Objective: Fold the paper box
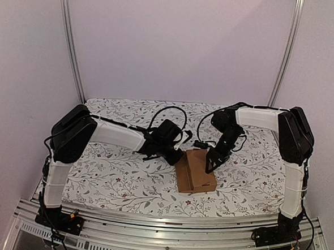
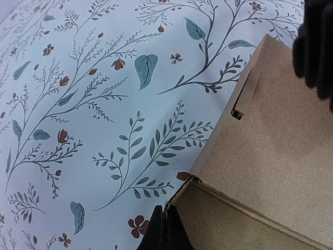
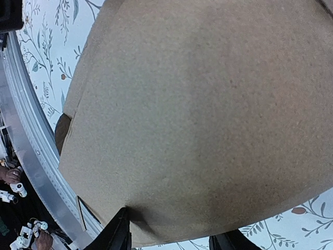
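The paper box is plain brown cardboard, partly formed, lying on the flowered cloth between my two grippers. In the left wrist view its top panel with a cut slot and a lower wall fill the right side. My left gripper is shut, its tips at the box's near corner edge; whether cardboard lies between them I cannot tell. In the top view it sits at the box's left far corner. My right gripper is open, and its left fingertip presses a broad cardboard panel that fills the view.
A flowered cloth covers the table. An aluminium rail runs along the near edge and shows as the rail in the right wrist view. Two upright frame posts stand at the back. The right arm's dark gripper overhangs the box.
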Controlling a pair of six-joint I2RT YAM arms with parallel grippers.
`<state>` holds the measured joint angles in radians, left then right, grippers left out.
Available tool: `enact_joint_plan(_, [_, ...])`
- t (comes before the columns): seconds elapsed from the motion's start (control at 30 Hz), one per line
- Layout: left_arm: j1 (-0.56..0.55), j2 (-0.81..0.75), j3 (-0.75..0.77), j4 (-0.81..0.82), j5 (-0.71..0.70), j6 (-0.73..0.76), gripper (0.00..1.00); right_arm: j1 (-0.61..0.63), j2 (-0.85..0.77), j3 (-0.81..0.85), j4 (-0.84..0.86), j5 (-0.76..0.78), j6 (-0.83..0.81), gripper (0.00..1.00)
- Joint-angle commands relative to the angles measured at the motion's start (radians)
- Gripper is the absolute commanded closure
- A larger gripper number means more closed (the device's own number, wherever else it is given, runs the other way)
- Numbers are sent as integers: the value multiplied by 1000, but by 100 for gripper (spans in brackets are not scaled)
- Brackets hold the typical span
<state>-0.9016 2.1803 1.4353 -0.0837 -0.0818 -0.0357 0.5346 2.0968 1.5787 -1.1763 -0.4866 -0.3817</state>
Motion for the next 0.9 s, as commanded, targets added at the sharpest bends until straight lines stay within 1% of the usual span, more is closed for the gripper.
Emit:
enact_joint_plan(0.0, [-8,53,110,-142,74,61,99,16,48,21,87,-33,19,52])
enact_joint_plan(0.17, [-8,71,158,-199,132,99,100,15,45,10,110,-47,27,53])
enact_joint_plan(0.57, [-10,75,217,-202,120,107,100,15,48,1,131,-40,32,53])
enact_joint_plan(0.8, [16,60,83,-70,128,72,100,16,41,-1,131,-15,33,53])
enact_joint_plan(0.87, [17,37,43,-22,126,67,97,15,32,-5,131,-3,31,53])
